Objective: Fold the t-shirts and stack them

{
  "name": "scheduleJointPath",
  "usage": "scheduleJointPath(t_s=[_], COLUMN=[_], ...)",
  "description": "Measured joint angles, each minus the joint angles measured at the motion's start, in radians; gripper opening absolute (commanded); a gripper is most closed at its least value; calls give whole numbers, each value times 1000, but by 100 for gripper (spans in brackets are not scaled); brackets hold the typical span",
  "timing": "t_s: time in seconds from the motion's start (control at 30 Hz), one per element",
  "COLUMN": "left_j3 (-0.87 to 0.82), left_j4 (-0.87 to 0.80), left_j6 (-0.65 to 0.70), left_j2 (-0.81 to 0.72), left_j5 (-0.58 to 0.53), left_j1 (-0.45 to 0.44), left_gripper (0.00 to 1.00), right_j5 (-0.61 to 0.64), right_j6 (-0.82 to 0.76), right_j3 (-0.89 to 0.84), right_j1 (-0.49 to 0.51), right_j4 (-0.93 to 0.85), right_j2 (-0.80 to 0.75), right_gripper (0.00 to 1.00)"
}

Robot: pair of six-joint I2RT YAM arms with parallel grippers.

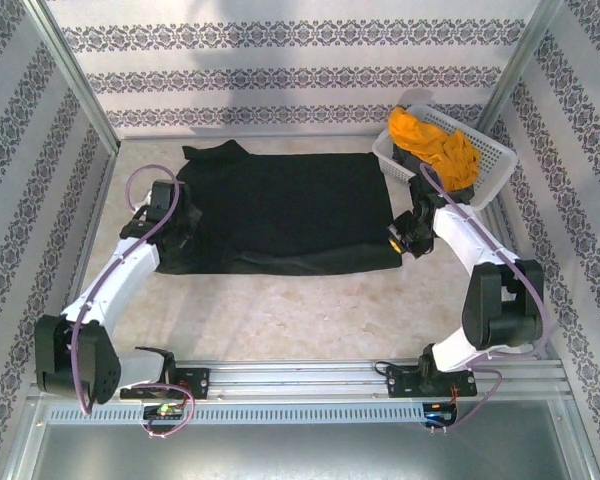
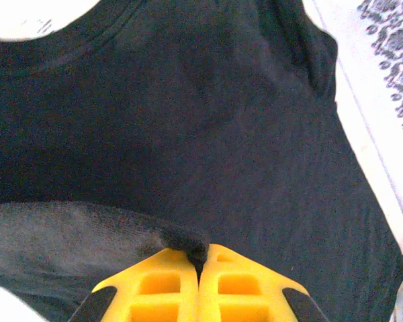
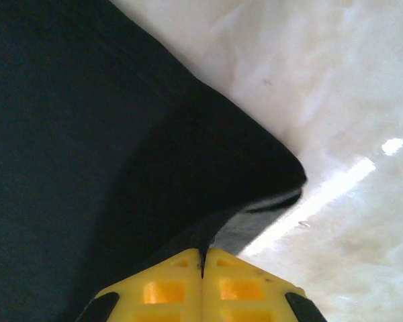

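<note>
Left claw (image 1: 168,214), from above, sits closed on the left edge of the large black fabric t-shirt (image 1: 290,205), spread on the pale marbled worktop (image 1: 310,320); the right claw (image 1: 395,238) pinches its near right corner. A white plastic lattice basket (image 1: 485,150) at the far right holds an orange-yellow fabric t-shirt (image 1: 430,138). Grey damask-striped wallpaper (image 1: 280,70) encloses the cell. At the left wrist, yellow fingers (image 2: 161,282) meet on a raised pucker of black cloth. At the right wrist they clamp its edge over glossy worktop.
</note>
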Motion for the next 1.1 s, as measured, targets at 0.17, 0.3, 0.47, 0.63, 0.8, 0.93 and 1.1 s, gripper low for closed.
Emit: scheduleJointPath(t_s=[0.17, 0.3, 0.47, 0.63, 0.8, 0.93, 1.1], left_j3=[52, 86, 117, 129, 130, 130, 148], left_j4=[37, 57, 66, 66, 66, 69, 73], left_j6=[39, 66, 91, 106, 121, 132, 141], left_j2=[81, 132, 181, 200, 211, 235, 284], left_j5=[12, 28, 32, 31, 32, 32, 43], left_j1=[42, 70, 91, 111, 129, 143, 159], left_gripper=[0, 0, 0, 0, 0, 0, 0], right_j5=[0, 1, 6, 8, 8, 8, 8], right_j6=[19, 38, 53, 61, 60, 60, 60], right_j3=[90, 132, 193, 254, 317, 339, 373], right_j1=[-2, -6, -10, -14, -23, -22, -23], right_j4=[3, 2, 2, 3, 10, 18, 19], right_j2=[92, 150, 202, 239, 293, 333, 372], right_gripper=[0, 0, 0, 0, 0, 0, 0])
